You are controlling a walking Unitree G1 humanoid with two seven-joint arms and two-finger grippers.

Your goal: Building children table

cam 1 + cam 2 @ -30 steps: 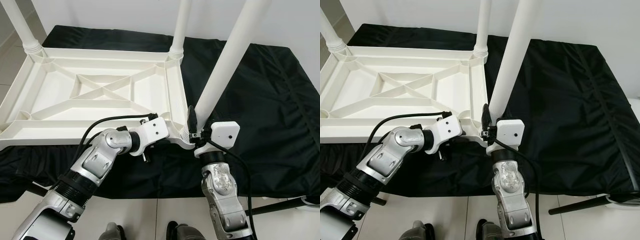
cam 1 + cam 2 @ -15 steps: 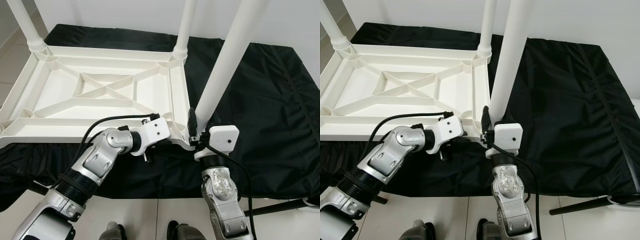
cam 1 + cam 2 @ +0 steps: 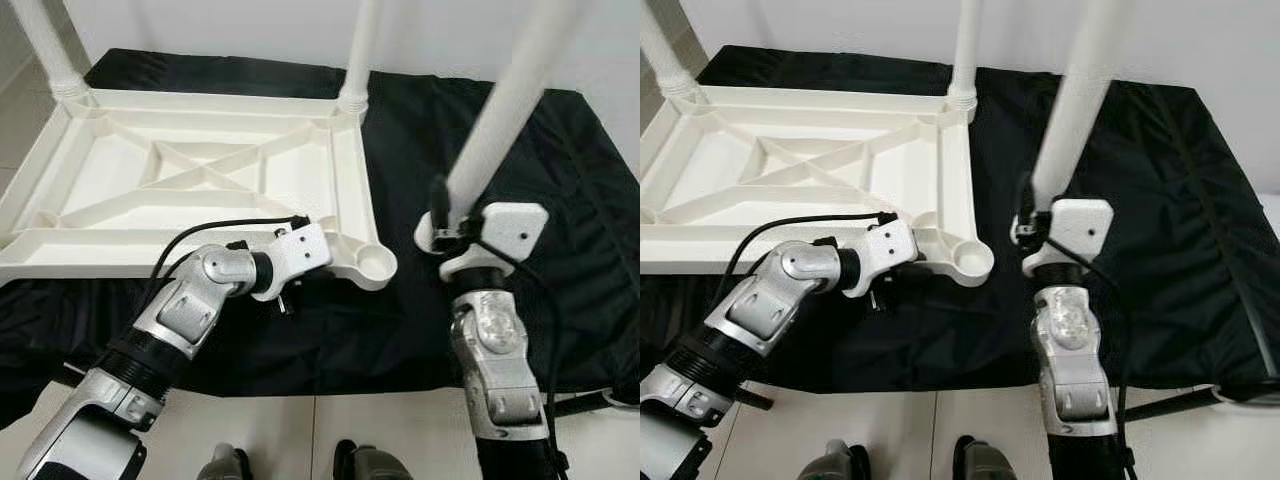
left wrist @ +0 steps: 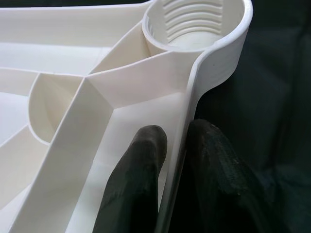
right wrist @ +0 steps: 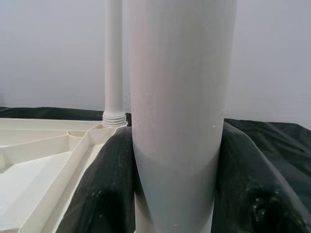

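Left eye view: white tabletop (image 3: 200,170) lying upside down on black cloth (image 3: 560,200), ribbed underside facing up. Two legs already standing in the far corner sockets: far-left leg (image 3: 45,50) and far-right leg (image 3: 362,50). Near-right socket (image 3: 372,263) vacant, threads visible inside per left wrist view. Left gripper (image 3: 300,268) at the near edge of the tabletop, just beside that socket; left wrist view confirms fingers (image 4: 138,179) pinched on the thin rim wall (image 4: 187,145), one finger inside, one outside. Right gripper (image 3: 445,215) off to the right of the tabletop, over the cloth, apart from the socket. Third leg (image 3: 505,110) clamped between its fingers (image 5: 102,194), upright with a slight lean to the right; lower end hidden behind the wrist, contact with the cloth not determinable. Right wrist view: leg seated squarely between both black fingers, far-right leg and its threaded collar visible behind. Pale tiled floor (image 3: 330,440) along the near edge of the cloth; robot's feet (image 3: 225,465) at bottom of frame.
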